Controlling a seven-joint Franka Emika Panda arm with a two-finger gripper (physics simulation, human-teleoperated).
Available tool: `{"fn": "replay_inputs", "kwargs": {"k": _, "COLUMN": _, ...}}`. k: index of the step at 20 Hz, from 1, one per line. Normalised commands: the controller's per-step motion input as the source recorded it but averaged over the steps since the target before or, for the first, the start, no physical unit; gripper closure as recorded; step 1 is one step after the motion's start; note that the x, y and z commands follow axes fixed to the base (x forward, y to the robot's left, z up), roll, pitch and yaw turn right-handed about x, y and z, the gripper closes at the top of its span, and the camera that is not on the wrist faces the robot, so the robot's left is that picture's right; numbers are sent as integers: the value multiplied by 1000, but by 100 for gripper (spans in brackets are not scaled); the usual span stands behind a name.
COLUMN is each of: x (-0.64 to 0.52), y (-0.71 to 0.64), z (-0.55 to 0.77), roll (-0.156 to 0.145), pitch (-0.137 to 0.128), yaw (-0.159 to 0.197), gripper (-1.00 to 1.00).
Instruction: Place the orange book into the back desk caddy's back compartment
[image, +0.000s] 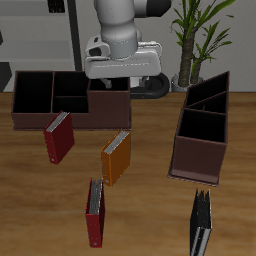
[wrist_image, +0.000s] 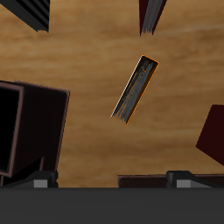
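While hand hangs high, spread apart, orange book stands well below.

The wooden tabletop carried the back desk caddy lying broadside and a second caddy turned end-on. Between them the orange book stood upright. A dark-red book stood just before the back caddy, another red book and a black book nearer the front edge.

Big round arm, shiny white-grey, dark band near top joint. Boxy pale grey hand under it, black parts below. Two small grey-tipped dark fingers on dark bar.
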Motion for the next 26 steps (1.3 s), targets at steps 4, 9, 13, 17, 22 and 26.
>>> {"fn": "replay_inputs", "kwargs": {"k": 4, "x": 296, "y": -222, "z": 52, "roll": -57, "pitch": -13, "yaw": -35, "gripper": -100}}
{"fn": "replay_inputs", "kwargs": {"k": 9, "x": 337, "y": -246, "z": 40, "roll": -75, "pitch": -41, "yaw": -2, "gripper": -100}}
{"fn": "replay_inputs", "kwargs": {"k": 13, "x": 333, "y": -179, "z": -87, "roll": -36, "pitch": -10, "yaw": -55, "gripper": -100}}
{"fn": "replay_inputs", "kwargs": {"k": 17, "x": 199, "y": -75, "z": -125, "roll": -6, "pitch": -18, "yaw": -42, "gripper": -100}}
{"fn": "replay_inputs", "kwargs": {"k": 22, "x": 214, "y": 87, "z": -298, "roll": 32, "pitch": -56, "yaw": -106, "gripper": -100}}
{"fn": "replay_inputs", "kwargs": {"k": 26, "x": 119, "y": 141, "z": -309, "roll": 21, "pitch": -1, "yaw": -50, "gripper": -100}}
